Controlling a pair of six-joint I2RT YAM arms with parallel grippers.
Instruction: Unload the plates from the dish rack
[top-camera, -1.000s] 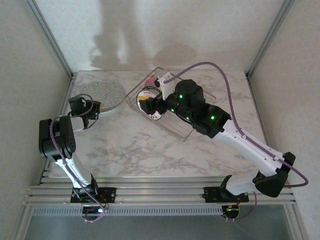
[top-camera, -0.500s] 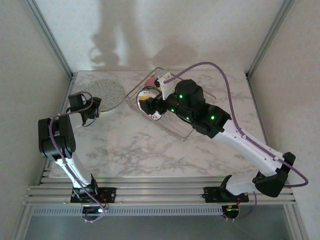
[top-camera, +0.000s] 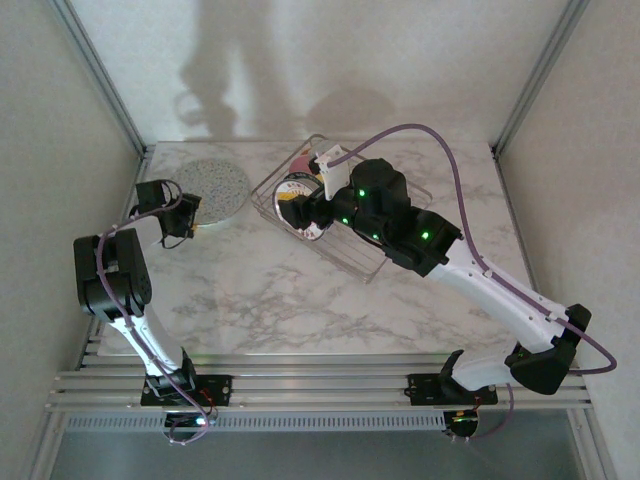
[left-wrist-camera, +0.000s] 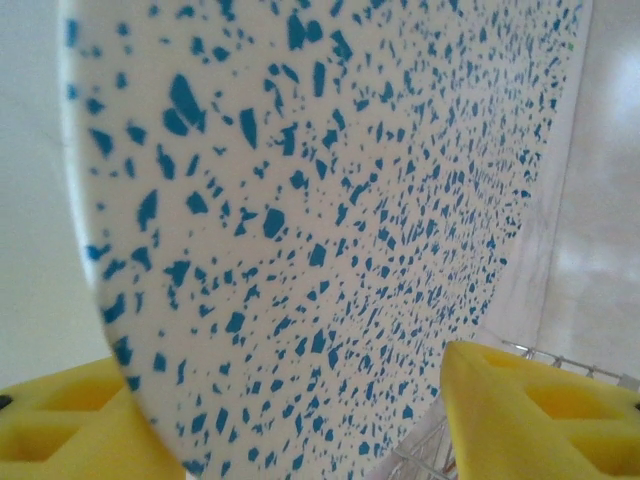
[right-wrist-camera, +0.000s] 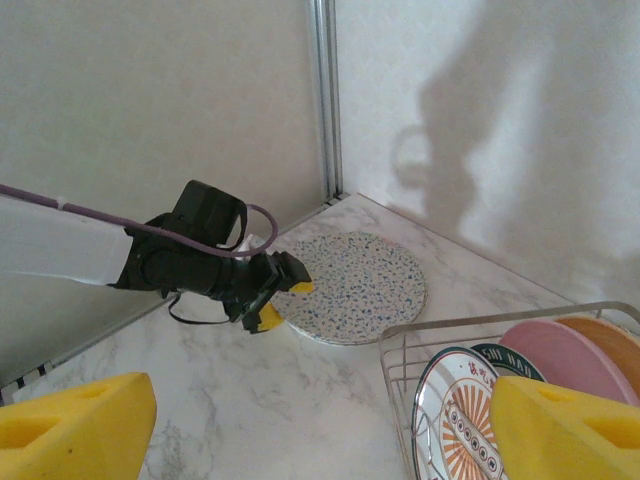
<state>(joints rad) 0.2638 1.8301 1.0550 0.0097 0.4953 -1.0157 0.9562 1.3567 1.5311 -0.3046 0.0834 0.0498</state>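
Note:
A large speckled plate (top-camera: 210, 188) lies flat on the marble table at the far left. My left gripper (top-camera: 184, 214) is at its near rim, open, with one yellow finger (right-wrist-camera: 299, 287) over the rim and the other (right-wrist-camera: 262, 318) beside it. Blue specks of that plate (left-wrist-camera: 320, 200) show close up in the left wrist view. The wire dish rack (top-camera: 388, 258) stands mid-table. It holds the sunburst plate (right-wrist-camera: 462, 420), the dark-blue-rimmed plate (right-wrist-camera: 508, 358), the pink plate (right-wrist-camera: 556, 345) and the orange plate (right-wrist-camera: 612, 335) on edge. My right gripper (top-camera: 300, 214) hovers open over the rack's left end.
Grey walls and metal posts (right-wrist-camera: 327, 100) close in the table at the back and sides. Bare marble (top-camera: 270, 300) stretches between the speckled plate, the rack and the arm bases. A purple cable (top-camera: 450, 160) arcs over the rack.
My left gripper has opened at the speckled plate's rim. The right arm and the rack's plates have not moved.

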